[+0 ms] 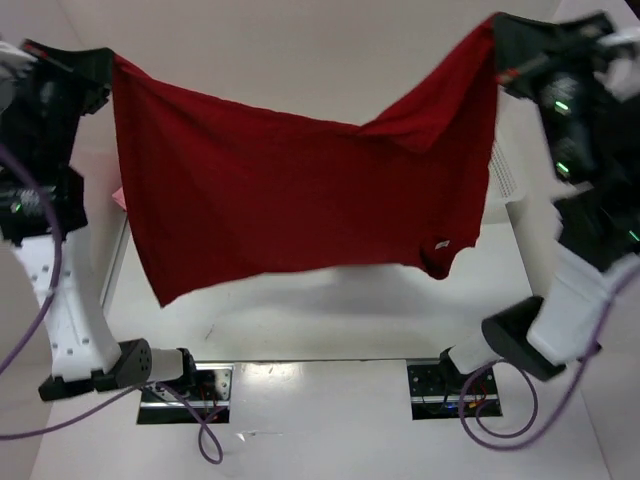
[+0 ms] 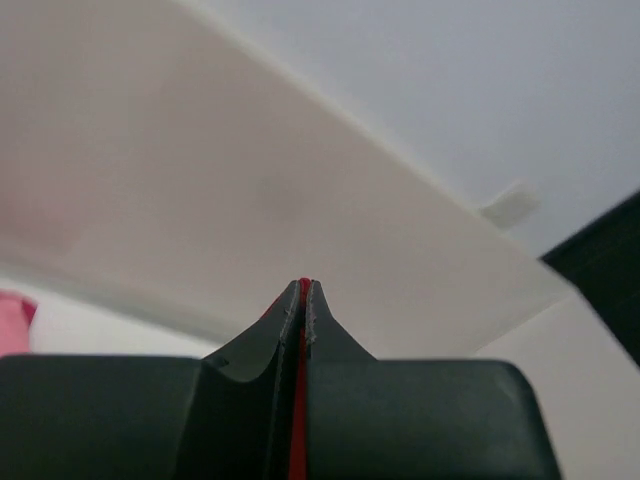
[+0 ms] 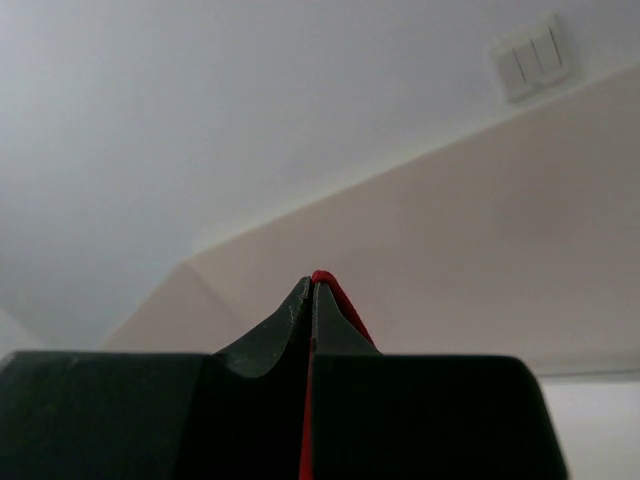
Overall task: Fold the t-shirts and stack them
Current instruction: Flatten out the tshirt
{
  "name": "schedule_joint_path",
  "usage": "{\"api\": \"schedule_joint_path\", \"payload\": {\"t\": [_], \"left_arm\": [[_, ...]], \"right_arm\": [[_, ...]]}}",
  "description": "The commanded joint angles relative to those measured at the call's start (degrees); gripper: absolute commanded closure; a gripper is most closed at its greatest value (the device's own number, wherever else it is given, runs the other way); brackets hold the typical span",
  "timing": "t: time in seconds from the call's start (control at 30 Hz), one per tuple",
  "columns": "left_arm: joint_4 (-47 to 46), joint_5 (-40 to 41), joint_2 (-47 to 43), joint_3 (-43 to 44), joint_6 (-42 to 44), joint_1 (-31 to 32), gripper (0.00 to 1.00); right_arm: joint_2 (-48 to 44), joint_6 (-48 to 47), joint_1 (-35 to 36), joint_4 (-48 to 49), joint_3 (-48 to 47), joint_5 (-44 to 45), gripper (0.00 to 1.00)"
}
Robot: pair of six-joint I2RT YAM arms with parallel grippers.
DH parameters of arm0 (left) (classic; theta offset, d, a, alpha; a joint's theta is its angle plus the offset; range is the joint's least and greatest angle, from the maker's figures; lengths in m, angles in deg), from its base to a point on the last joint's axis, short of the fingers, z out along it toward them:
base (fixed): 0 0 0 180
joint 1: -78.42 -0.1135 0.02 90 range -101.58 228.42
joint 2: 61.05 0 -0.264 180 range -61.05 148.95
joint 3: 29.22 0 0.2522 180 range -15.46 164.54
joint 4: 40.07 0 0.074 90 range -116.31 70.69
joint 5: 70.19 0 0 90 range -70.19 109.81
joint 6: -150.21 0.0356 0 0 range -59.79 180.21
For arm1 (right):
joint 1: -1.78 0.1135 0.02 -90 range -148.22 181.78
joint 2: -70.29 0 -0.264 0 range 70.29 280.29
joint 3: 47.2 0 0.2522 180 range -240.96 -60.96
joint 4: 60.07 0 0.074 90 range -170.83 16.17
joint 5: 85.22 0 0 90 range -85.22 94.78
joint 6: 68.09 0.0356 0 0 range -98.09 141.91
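A dark crimson t-shirt hangs spread high above the table, held up by both arms. My left gripper is shut on its upper left corner. My right gripper is shut on its upper right corner. The cloth sags in the middle and its lower edge hangs free, with a white label near the lower right. In the left wrist view a thin red strip of t-shirt shows between the closed fingers. The right wrist view shows the same red cloth pinched at the fingertips. A bit of pink t-shirt shows at the left edge.
A white lattice basket stands behind the cloth at the right. A sliver of pink cloth peeks out at the left edge of the hanging shirt. The white table lies below. Both wrist cameras look up at walls and ceiling.
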Motion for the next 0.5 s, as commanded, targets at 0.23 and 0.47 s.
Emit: {"api": "schedule_joint_path", "payload": {"t": [0.23, 0.47], "left_arm": [[-8.8, 1.0, 16.0, -17.7, 0.1, -0.2, 0.95], [-11.2, -2.7, 24.9, -11.5, -3.4, -0.2, 0.97]], "right_arm": [[32.7, 1.4, -16.8, 7.4, 1.1, -25.1, 1.00], [37.4, 8.5, -18.8, 12.5, -6.7, -29.8, 1.00]]}}
